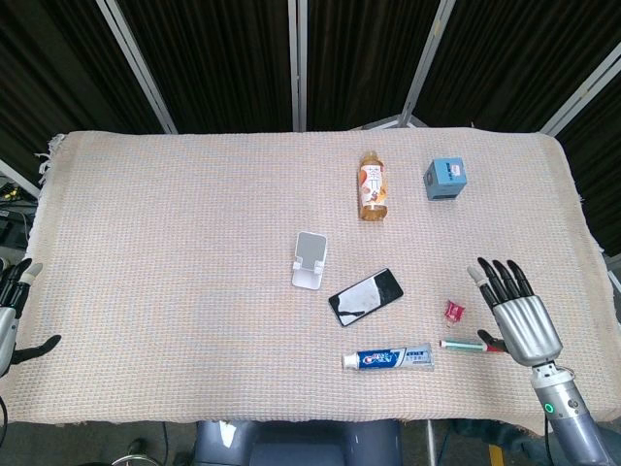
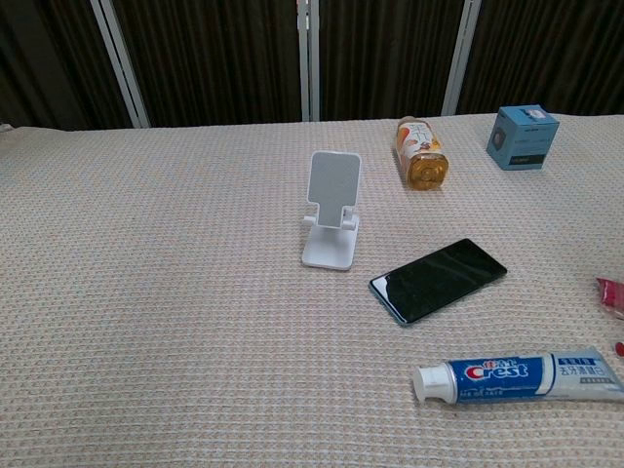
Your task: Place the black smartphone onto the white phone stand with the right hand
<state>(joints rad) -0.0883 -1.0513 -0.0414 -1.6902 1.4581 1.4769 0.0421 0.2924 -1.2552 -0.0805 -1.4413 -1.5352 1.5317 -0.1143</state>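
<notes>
From the head view, we are seeing the black phone [image 1: 366, 296] lying flat on the table cloth [image 1: 175, 252], just beside the white stand [image 1: 310, 260] and apart from it. Our right hand [image 1: 514, 313] is hovering at the table's right edge, fingers spread, holding nothing. Our left hand [image 1: 14, 309] is hovering at the far left edge, also holding nothing.

From the chest view, neither hand is showing. The phone [image 2: 439, 280] is lying face up near the toothpaste [image 2: 517, 377]. We are judging it thin, stiff, slick and fairly light, so we are favouring pinching its long edges.
</notes>
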